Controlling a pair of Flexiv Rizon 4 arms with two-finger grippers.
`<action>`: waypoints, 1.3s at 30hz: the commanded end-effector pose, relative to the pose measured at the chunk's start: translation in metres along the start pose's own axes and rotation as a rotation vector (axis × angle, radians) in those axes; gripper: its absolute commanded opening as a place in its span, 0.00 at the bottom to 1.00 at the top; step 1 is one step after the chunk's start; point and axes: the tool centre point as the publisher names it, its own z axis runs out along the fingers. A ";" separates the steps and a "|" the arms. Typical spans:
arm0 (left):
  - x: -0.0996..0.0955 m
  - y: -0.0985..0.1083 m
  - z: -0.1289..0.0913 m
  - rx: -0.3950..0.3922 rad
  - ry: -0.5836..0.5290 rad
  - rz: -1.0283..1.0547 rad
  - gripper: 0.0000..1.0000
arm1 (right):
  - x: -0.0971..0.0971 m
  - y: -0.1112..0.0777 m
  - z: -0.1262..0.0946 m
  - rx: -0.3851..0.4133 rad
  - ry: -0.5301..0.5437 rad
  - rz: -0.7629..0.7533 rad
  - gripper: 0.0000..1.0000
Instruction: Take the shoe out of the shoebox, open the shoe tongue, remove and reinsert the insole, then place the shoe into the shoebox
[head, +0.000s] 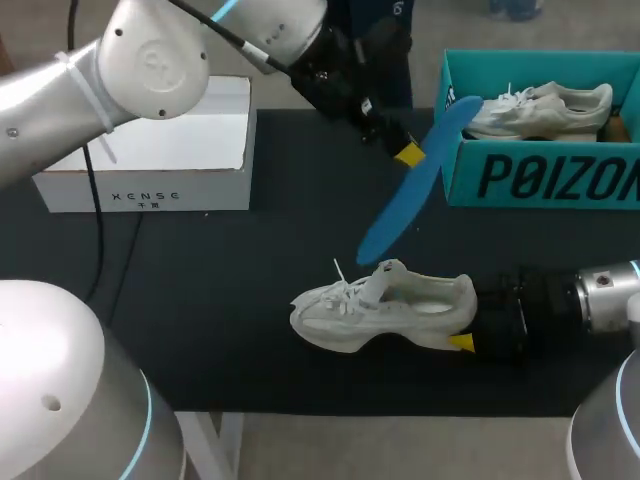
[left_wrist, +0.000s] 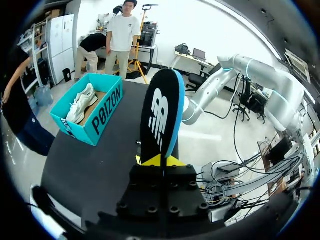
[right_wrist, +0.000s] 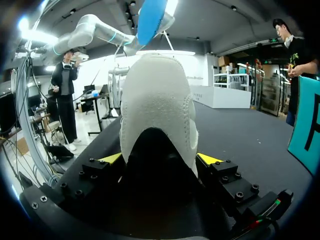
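The left jaws are clenched on one side edge of the blue insole (head: 415, 185), which slants down above the white shoe (head: 385, 305), its lower tip close over the shoe's tongue. The right jaws grasp the shoe's heel, keeping it upright on the black worktop (head: 180, 300). The insole looks like thin, bendy foam, long and round-ended. Pinched only at its side edge, it could flex and snag on the tongue or laces. The shoe's knit upper looks soft, so a hard push might buckle its collar. The teal cardboard shoebox (head: 540, 180) stands beyond the shoe.
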 end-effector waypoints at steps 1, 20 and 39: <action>0.003 0.007 -0.009 0.041 -0.006 0.000 0.00 | 0.001 -0.003 0.003 0.004 -0.002 0.000 0.00; 0.003 0.007 -0.009 0.041 -0.006 0.000 0.00 | 0.001 -0.003 0.003 0.004 -0.002 0.000 0.00; 0.006 0.005 -0.008 0.039 0.010 0.002 0.00 | 0.001 -0.003 0.003 0.004 -0.002 0.000 0.00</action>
